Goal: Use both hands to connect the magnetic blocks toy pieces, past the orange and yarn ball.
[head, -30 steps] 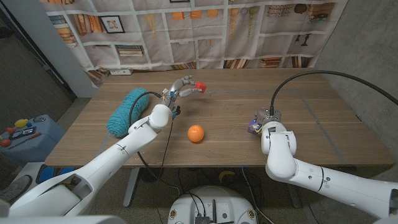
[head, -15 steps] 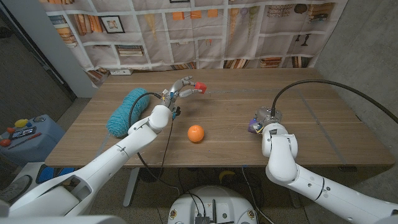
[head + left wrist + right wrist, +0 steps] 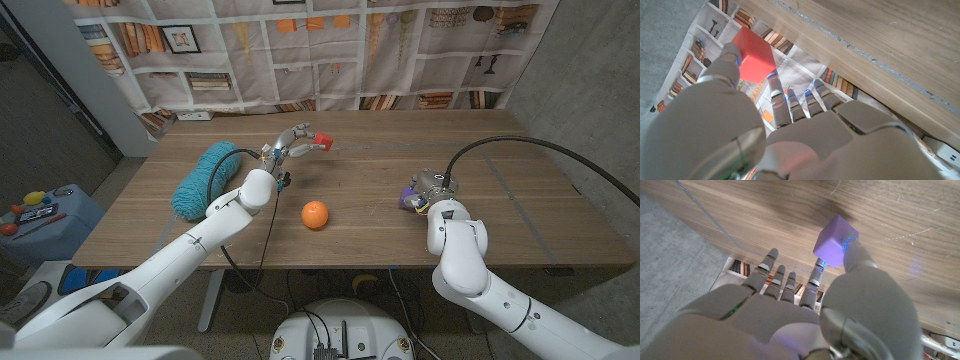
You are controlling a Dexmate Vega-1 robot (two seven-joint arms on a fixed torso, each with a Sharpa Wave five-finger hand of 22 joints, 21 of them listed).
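Right robot hand (image 3: 424,191) edged slightly toward the table's far side, pinching purple block (image 3: 835,247) | left robot hand (image 3: 291,142) held steady, pinching red block (image 3: 322,138) past orange (image 3: 315,214) | blocks well apart, joining pending

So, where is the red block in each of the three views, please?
Head view: red block in the left hand, raised over the table's far side, beyond the orange.
Left wrist view: red block at the fingertips.
Right wrist view: not in it.
Shared landmark: the bookshelf-print backdrop.
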